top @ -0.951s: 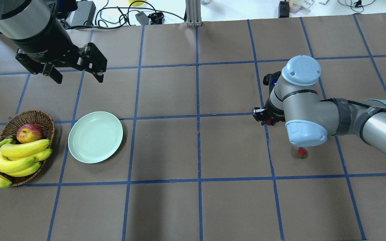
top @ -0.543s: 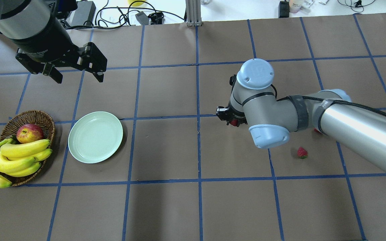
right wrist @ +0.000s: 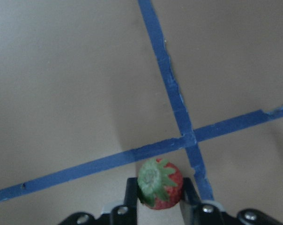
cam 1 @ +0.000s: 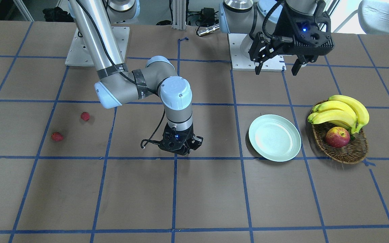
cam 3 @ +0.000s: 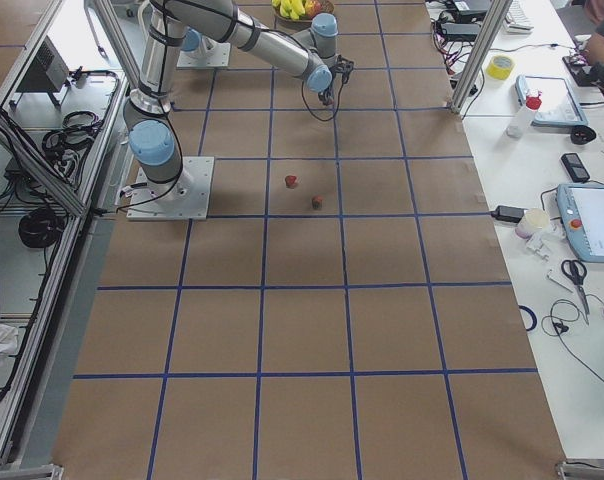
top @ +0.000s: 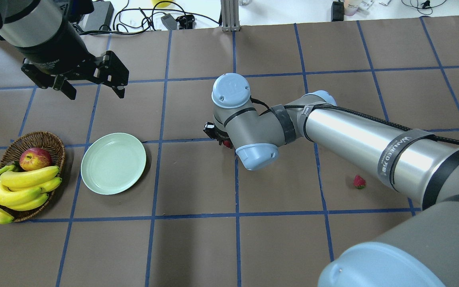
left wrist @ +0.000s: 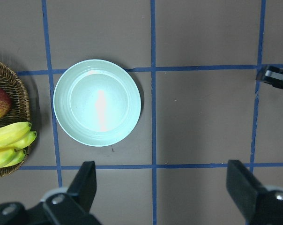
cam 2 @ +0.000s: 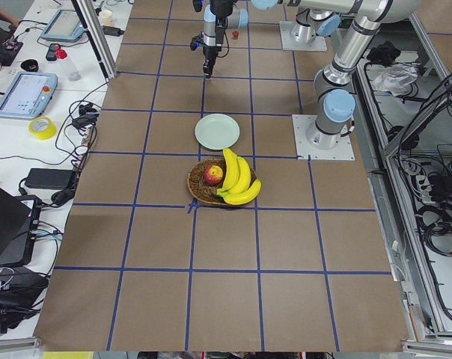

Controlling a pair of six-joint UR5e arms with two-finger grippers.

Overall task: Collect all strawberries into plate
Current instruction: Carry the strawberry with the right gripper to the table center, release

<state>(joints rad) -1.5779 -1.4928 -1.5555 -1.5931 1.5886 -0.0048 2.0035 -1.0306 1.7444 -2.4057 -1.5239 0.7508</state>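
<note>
My right gripper (cam 1: 180,147) is shut on a strawberry (right wrist: 159,190) with a green cap and holds it low over a blue tape crossing near the table's middle. The berry shows as a red spot under the wrist (top: 227,144). Two more strawberries (cam 1: 85,116) (cam 1: 57,136) lie on the table on my right side; the overhead view shows only one of them (top: 359,181). The pale mint-green plate (top: 113,163) is empty, left of the held berry. My left gripper (top: 96,95) is open and empty, high above the table beyond the plate.
A brown wicker basket (top: 34,137) with bananas (top: 18,187) and a red-yellow apple (top: 35,158) stands just left of the plate. My right arm's long forearm (top: 373,139) stretches across the right half of the table. Cables and boxes lie past the far edge.
My right gripper has carried the strawberry leftward from the table's right part to near its middle, closer to the plate. The left arm has barely moved.
</note>
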